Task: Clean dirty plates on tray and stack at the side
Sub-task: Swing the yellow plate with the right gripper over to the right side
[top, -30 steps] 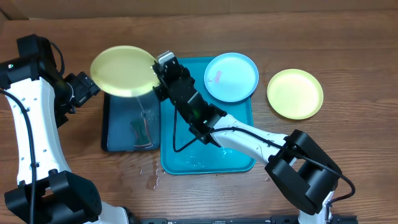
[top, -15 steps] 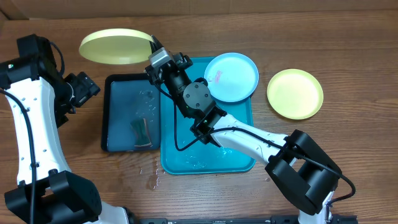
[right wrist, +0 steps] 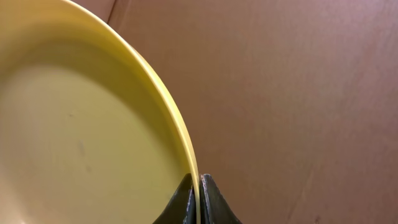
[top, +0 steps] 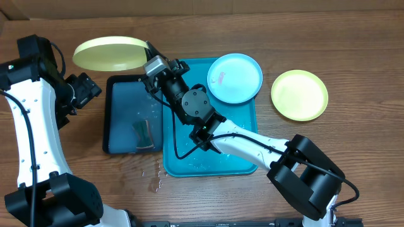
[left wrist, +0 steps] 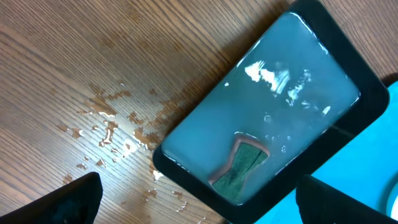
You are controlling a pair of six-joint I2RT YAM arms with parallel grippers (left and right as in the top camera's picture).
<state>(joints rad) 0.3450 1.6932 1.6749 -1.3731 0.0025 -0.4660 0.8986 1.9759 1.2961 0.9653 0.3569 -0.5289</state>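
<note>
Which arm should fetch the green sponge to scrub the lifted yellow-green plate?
Likely left. The left tool is open and empty beside the dark tray holding the green sponge; the right tool is shut on the yellow-green plate.

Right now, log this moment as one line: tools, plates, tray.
right tool: shut on yellow plate, aloft | left tool: open, empty | blue plate: on turquoise tray corner | second yellow plate: on table
</note>
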